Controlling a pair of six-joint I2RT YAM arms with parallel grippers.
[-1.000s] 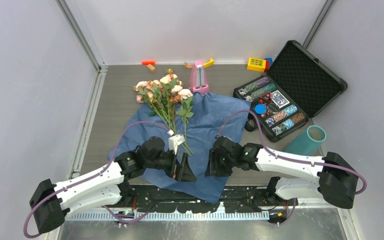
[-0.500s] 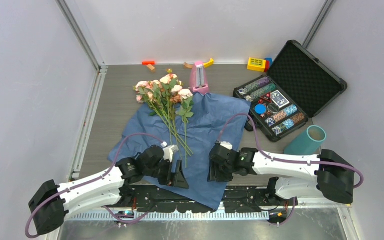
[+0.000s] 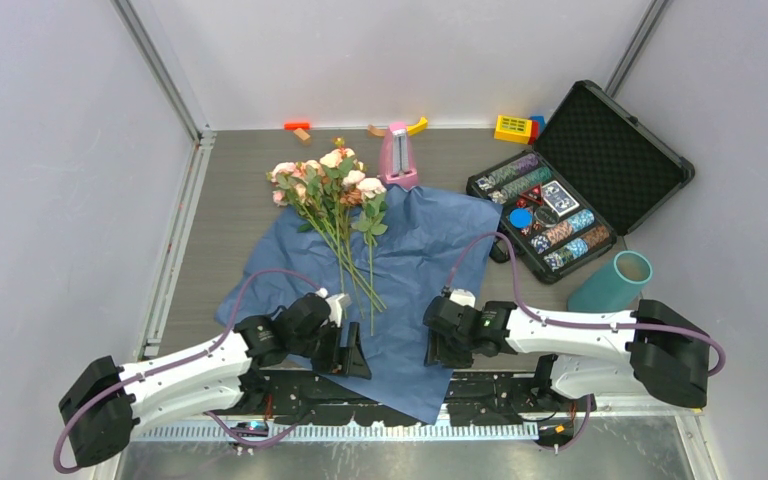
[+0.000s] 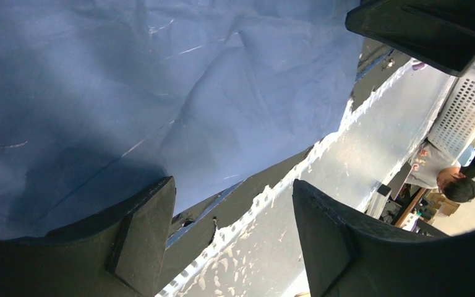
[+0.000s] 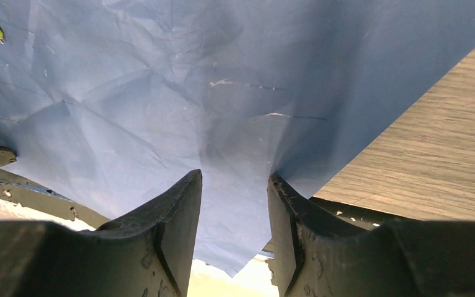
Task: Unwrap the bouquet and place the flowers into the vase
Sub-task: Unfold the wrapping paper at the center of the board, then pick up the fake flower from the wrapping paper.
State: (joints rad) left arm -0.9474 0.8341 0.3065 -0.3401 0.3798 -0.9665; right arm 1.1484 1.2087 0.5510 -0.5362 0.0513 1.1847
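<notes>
The blue paper (image 3: 420, 250) lies spread out flat on the counter (image 3: 222, 215). The flowers (image 3: 335, 195) lie on top of it. Their pink and peach heads point to the far side and their thin green stems point back at the arms. No tool is touching them.

The left tool (image 3: 352, 355) is low over the near edge of the paper. Its fingers (image 4: 142, 241) are spread apart and nothing is between them.

The right tool (image 3: 442, 350) is low over the near part of the paper too, just beside the paper's right edge. Its fingers (image 5: 176, 226) are apart, and I see only flat paper in the gap. I cannot tell if the tips touch it.

The teal vase (image 3: 610, 283) is far off to the right, standing upright, just beside an open black case (image 3: 615, 150) of chips. It has no flowers in it.
</notes>
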